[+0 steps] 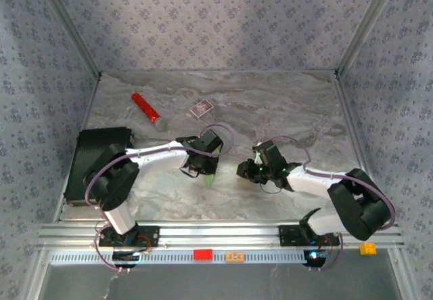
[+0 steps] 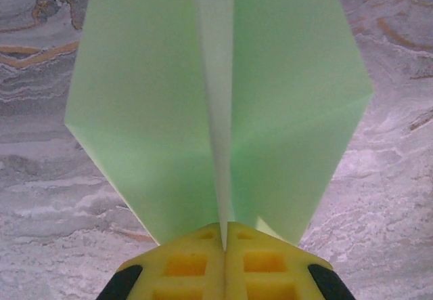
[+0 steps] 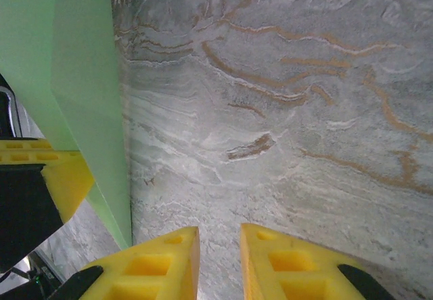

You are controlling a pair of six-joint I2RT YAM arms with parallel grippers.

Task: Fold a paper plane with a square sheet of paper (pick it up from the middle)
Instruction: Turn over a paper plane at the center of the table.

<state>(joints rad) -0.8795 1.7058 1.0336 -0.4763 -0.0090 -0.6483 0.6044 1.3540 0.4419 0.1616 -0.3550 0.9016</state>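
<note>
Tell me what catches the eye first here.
The pale green folded paper stands out, pinched along its centre crease by the shut left gripper over the marbled table. Just to its right, the right gripper hangs slightly open and empty. A red cylinder lies at the table's far left.

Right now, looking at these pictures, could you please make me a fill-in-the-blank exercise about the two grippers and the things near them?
1. The left gripper is shut on the ____ paper plane.
2. The right gripper is slightly open and holds ____.
3. In the top view, to the left of the small card box lies a ____ cylinder.

Missing words: green; nothing; red.
</note>
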